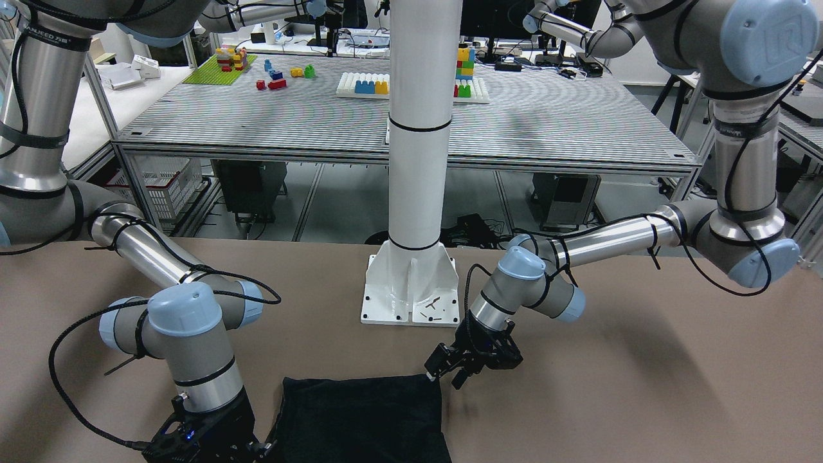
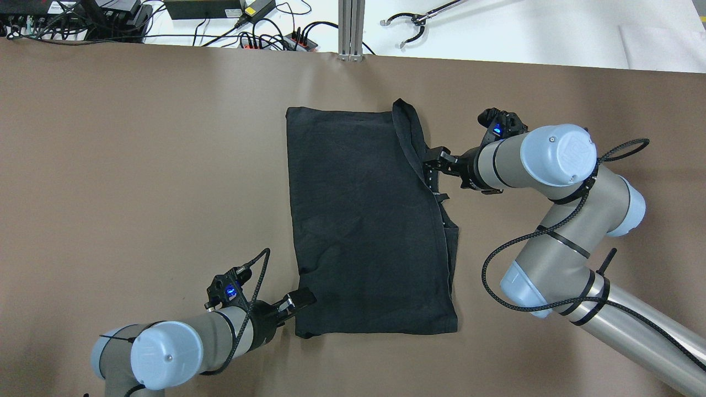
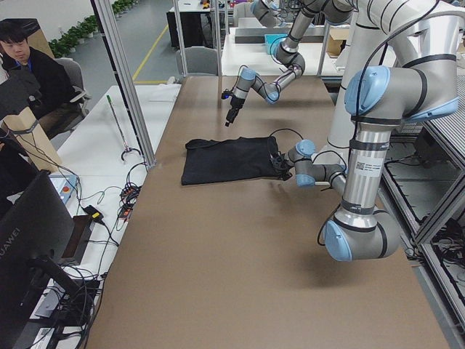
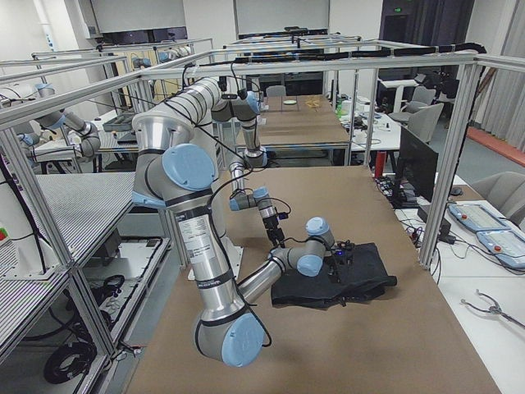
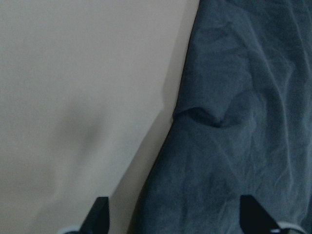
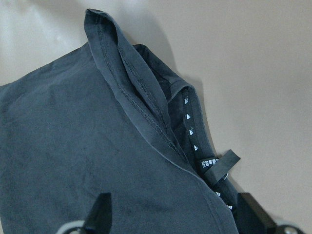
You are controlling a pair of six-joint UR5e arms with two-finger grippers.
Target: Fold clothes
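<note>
The plain black, soft matte fabric piece lies flat on the brown paper-covered counter. It sits about midway along the counter's length and nearer the operators' long edge than the robot's. Its long axis runs straight across the counter, from the robot's edge toward the operators' edge, so its two long sides face the two arms. The left gripper sits low at the cloth's corner nearest the robot's edge on that arm's side. Its fingers are spread, one over bare counter and the other over fabric, with the cloth's edge running up between them. The right gripper is also spread wide and grips nothing. It faces the opposite long side, toward the end nearer the operators' edge, where the fabric is doubled back in a stitched hem. There a patterned tape and a small black loop show. From each tool the cloth lies inward, toward the counter's middle, and each arm is closest to its own long side, at opposite ends. I judge that neither side is gripped yet. A fold along the long axis would need one gripper to close on its edge and carry it toward the other arm. The layered hem on the right looks harder to pinch cleanly.
</note>
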